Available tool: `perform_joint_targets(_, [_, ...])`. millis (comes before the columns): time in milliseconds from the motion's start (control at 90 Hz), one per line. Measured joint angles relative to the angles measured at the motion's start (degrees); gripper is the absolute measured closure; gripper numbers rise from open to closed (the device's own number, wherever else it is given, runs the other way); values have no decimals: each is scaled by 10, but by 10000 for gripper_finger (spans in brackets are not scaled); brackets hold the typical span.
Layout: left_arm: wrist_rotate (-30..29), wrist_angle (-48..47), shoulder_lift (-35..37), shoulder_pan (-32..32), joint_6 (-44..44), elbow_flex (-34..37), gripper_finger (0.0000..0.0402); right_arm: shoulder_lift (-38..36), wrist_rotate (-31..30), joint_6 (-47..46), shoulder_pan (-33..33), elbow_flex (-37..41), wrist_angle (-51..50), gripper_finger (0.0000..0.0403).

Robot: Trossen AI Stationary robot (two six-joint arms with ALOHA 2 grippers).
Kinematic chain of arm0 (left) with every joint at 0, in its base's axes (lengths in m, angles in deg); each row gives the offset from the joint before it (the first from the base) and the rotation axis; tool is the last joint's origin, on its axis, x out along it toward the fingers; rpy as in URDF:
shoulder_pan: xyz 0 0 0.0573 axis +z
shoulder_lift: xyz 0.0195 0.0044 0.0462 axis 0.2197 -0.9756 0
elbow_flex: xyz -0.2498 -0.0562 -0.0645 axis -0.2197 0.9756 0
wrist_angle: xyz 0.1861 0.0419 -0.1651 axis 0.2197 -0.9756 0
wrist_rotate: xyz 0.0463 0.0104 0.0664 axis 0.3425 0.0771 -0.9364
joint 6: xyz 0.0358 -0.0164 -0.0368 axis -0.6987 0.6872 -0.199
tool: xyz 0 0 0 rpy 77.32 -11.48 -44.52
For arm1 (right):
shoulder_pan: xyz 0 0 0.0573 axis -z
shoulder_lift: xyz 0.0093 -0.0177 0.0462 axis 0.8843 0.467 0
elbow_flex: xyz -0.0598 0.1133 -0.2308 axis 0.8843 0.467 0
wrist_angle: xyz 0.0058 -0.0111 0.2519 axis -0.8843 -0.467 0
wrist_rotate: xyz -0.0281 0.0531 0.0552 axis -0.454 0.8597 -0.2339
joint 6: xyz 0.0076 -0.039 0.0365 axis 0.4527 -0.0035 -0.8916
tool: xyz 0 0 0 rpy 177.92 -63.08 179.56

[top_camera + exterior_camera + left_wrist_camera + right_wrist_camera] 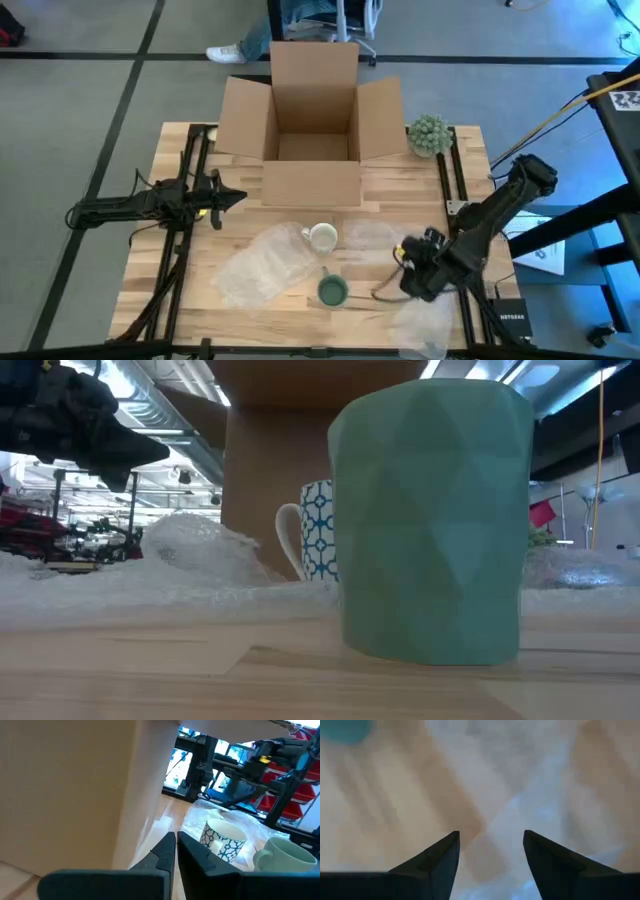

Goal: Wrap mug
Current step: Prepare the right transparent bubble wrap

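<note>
A white mug with a blue pattern [322, 238] stands on a crumpled sheet of bubble wrap [268, 264] at the table's middle. A green mug [333, 291] stands just nearer, close to the front edge; it fills the low view [430, 520], with the white mug [315, 530] behind it. My right gripper [386, 291] hovers open to the right of the green mug, above clear wrap [520, 815] lying on the wood. My left gripper [240, 197] is shut and empty at the left, beside the cardboard box, pointing toward the mugs [222, 840].
An open cardboard box [312, 120] stands at the far middle, its flaps spread out. A small green plant [430, 135] sits to the right of it. More bubble wrap lies at the right of the white mug [370, 238] and at the front right corner [425, 325].
</note>
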State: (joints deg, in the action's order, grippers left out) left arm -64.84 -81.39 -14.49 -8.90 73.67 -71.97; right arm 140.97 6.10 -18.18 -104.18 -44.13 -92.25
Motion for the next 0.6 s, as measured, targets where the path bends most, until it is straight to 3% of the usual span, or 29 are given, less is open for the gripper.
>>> perform_joint_targets(256, [0,0,0,0,0,0,402,1,-8,-19,70,88,94,196])
perform_joint_targets(600, [0,0,0,0,0,0,402,1,-37,-103,79,150,101,197])
